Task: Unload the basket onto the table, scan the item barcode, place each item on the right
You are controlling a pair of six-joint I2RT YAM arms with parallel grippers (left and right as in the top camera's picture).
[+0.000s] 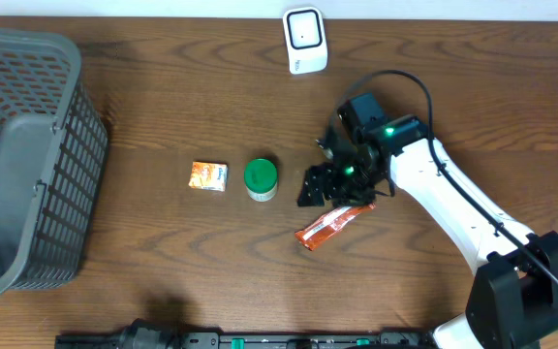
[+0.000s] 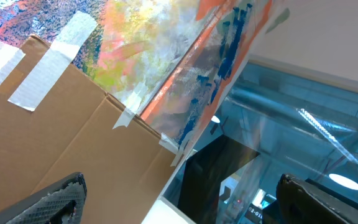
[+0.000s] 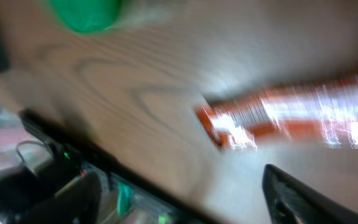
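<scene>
A brown wood-grain desk (image 1: 163,252) carries one grey mesh plastic basket (image 1: 27,194), one white barcode scanner (image 1: 305,41), one small orange carton (image 1: 207,175), one green-lidded jar (image 1: 261,178) and one orange-red foil sachet (image 1: 334,224). The sachet lies flat just beside the right hand (image 1: 329,184), which is spread wide and holds nothing. The left hand (image 2: 179,186), open even wider, faces a taped cardboard box (image 2: 55,143).

No text or label can be read

Mock shop checkout: wooden table (image 1: 163,276), shopping basket (image 1: 74,204) and barcode scanner (image 1: 305,40).
</scene>
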